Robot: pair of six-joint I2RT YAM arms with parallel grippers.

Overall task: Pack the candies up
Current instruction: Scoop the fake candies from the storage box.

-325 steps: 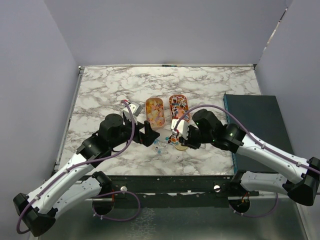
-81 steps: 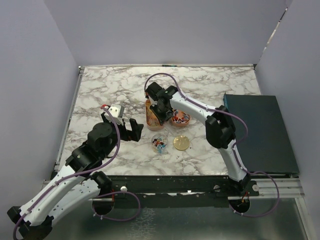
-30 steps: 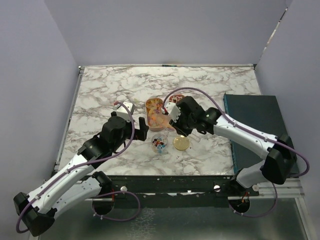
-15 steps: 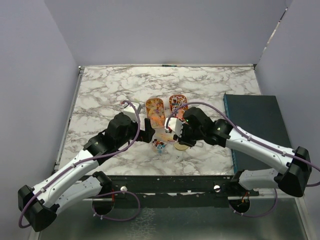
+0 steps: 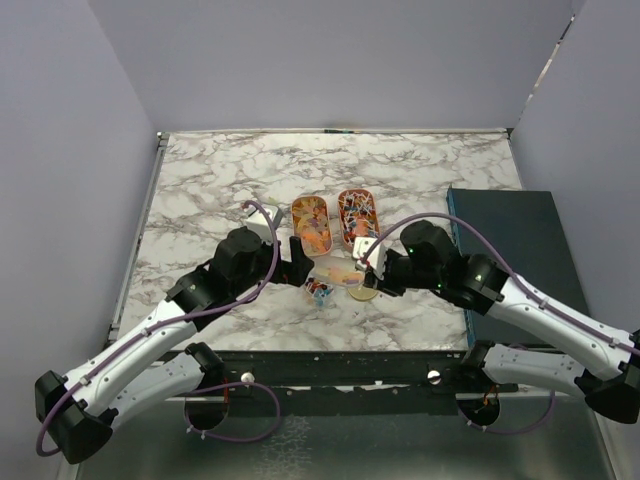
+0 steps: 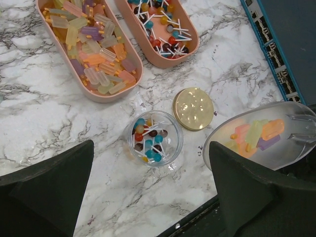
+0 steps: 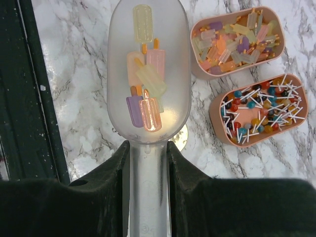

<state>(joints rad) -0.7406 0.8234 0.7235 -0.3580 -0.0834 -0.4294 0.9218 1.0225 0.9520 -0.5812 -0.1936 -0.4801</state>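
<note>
Right gripper [image 7: 148, 160]: fingers [image 7: 118, 168] narrow, pinched on the handle of a clear plastic scoop [image 7: 123, 44]. The bowl points away from the wrist. Several ice-lolly-shaped candies [image 7: 145, 94] lie in the bowl, yellow, pink, orange and purple. The scoop hangs above the marble table [image 5: 200, 180], its bowl over the spot just beyond the small clear jar [image 6: 128, 136] and beside the gold lid [image 6: 193, 108] (part of the lid peeks out under the bowl's edge in the wrist view). From the wrist the right forearm runs back low and long toward the near right corner. The elbow is far out past the dark teal box [image 5: 510, 250].

Left gripper [image 6: 151, 148]: fingers [image 6: 54, 182] spread wide, holding nothing. They hover high up, to the left of the jar, without touching it. The jar stands upright and open, with a few tiny lollipops in it, red, blue and orange with white sticks. The lid lies flat just beside the jar, on its right. The left forearm slants back down to the near left corner, elbow low there.

Beyond the jar sit two oval trays side by side. The left tray [image 6: 106, 97] is full of lolly-shaped sweets. The right tray [image 6: 165, 63] holds round lollipops.
</note>
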